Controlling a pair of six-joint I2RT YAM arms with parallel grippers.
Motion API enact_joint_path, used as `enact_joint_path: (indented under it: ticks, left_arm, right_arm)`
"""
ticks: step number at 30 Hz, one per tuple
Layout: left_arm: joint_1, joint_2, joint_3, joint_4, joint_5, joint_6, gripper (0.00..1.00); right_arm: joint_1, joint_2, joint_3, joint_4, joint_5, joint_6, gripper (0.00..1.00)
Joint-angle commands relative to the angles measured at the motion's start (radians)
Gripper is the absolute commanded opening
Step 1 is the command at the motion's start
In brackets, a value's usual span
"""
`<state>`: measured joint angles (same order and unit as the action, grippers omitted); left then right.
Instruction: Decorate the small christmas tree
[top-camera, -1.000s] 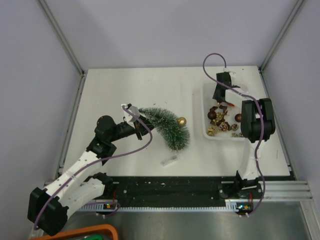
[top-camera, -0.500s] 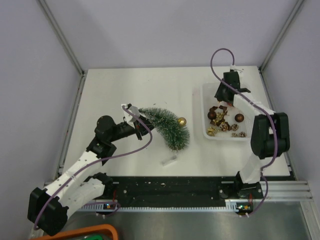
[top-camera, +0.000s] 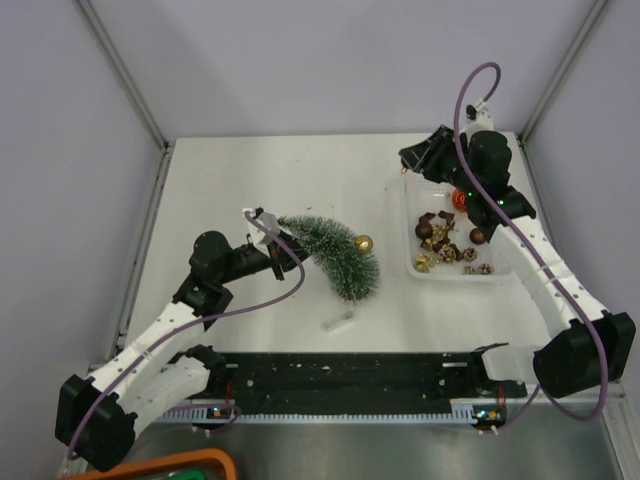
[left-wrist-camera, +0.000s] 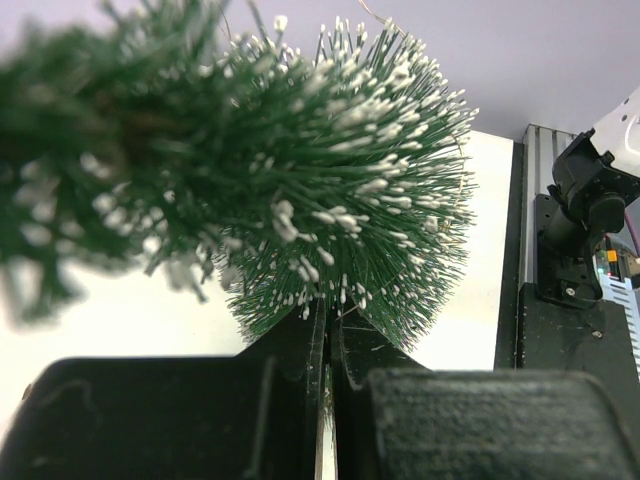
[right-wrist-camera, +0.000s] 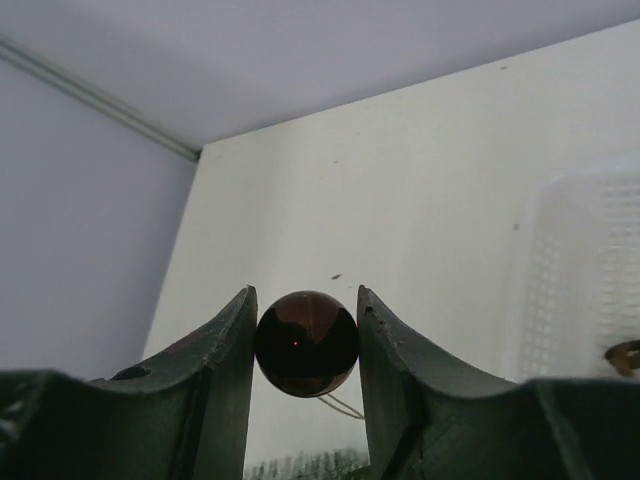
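Note:
The small christmas tree (top-camera: 335, 253) is held tilted above the table, its wide end toward the front right, with a gold bauble (top-camera: 364, 243) on it. My left gripper (top-camera: 283, 252) is shut on the tree near its narrow end. In the left wrist view the bristles (left-wrist-camera: 330, 190) fill the frame above the closed gripper (left-wrist-camera: 328, 335). My right gripper (top-camera: 412, 157) is raised above the tray's far left corner. In the right wrist view the right gripper (right-wrist-camera: 305, 297) is shut on a dark brown bauble (right-wrist-camera: 306, 345) with a loop of string below it.
A white tray (top-camera: 410, 262) at the right holds several brown, gold and red ornaments. A small white piece (top-camera: 339, 320) lies on the table in front of the tree. Metal frame rails and grey walls enclose the table.
My right arm has lifted out of the tray and swung up and toward the far left, carrying the brown bauble. The left arm and the tree have not moved.

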<state>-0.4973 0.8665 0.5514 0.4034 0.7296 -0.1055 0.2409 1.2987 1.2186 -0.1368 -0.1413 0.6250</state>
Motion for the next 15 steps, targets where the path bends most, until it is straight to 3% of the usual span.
enact_joint_path:
  ticks: [1,9,15]
  left_arm:
    - [0.002,0.009,0.013,-0.021,0.033,-0.002,0.0]
    - [0.003,0.011,0.012,-0.023,0.03,-0.007,0.0]
    - [0.003,0.012,0.01,-0.02,0.028,-0.007,0.0]
  right_arm:
    - [0.128,-0.062,0.045,0.046,-0.067,0.03,0.22]
    - [0.31,-0.102,0.093,0.054,-0.055,0.031,0.21]
    - [0.36,-0.127,0.099,0.057,-0.084,0.042,0.21]
